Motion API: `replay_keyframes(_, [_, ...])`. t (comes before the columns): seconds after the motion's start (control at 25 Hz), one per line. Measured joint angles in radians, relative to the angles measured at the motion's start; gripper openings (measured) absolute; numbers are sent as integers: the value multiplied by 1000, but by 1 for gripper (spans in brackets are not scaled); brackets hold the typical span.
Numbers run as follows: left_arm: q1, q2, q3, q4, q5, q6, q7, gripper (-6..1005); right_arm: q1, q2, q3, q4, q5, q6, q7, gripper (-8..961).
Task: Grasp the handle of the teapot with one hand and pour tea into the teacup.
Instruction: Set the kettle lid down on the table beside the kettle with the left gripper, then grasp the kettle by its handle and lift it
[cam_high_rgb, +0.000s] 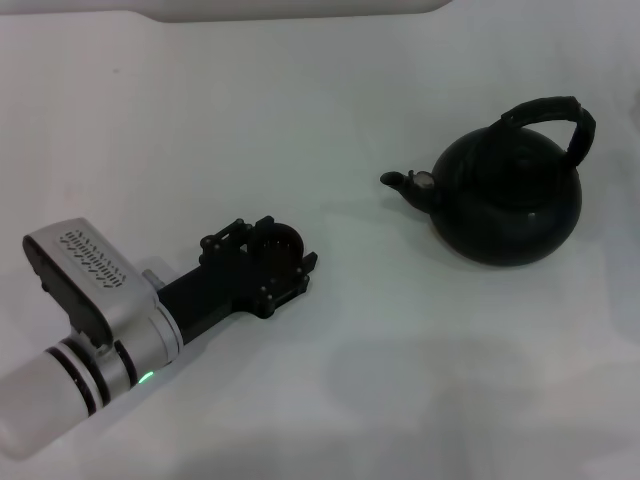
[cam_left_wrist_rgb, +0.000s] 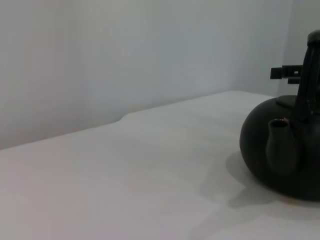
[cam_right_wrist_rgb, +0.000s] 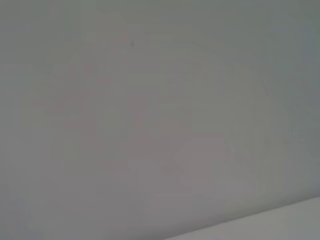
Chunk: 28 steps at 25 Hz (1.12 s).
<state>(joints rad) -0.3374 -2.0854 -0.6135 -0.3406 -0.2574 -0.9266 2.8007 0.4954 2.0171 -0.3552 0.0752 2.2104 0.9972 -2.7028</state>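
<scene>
The glossy black teapot (cam_high_rgb: 510, 205) stands upright at the right of the white table, with its spout (cam_high_rgb: 400, 181) pointing left. Its ribbed black handle (cam_high_rgb: 562, 112) arches over the top, and nothing holds it. My left gripper (cam_high_rgb: 272, 264) lies low over the table at centre left, aimed toward the teapot and well short of it. The tiny dark teacup (cam_high_rgb: 279, 242) sits within the gripper's black frame at its tip, partly covered. The left wrist view shows the teapot (cam_left_wrist_rgb: 292, 160) and its handle (cam_left_wrist_rgb: 311, 75) ahead. My right gripper is mostly out of view.
The white table (cam_high_rgb: 400, 380) stretches around both objects, and its far edge meets a pale wall (cam_left_wrist_rgb: 125, 55). The tip of my right gripper shows behind the teapot in the left wrist view. The right wrist view shows only blank wall and a bit of the white table.
</scene>
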Motion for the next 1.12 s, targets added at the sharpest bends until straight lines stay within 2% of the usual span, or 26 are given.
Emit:
replay_keyframes(0.4, [-2, 1, 10, -2, 0, -10, 0, 775, 0, 0, 1, 0, 0, 0, 0, 879])
replay_keyframes(0.6, [-1, 2, 11, -2, 0, -24, 0, 856, -1, 0, 1, 0, 0, 0, 0, 878])
replay_keyframes(0.68, [2, 3, 8, -2, -1, -61, 0, 888, -2, 0, 1, 0, 0, 0, 0, 878])
replay_keyframes(0.84, [11, 5, 1, 6, -20, -154, -1, 888, -5, 0, 2, 0, 0, 0, 0, 878])
replay_keyframes(1.12, [78, 6, -56, 18, -196, -350, -15, 887, -6, 0, 3, 0, 0, 0, 1, 878])
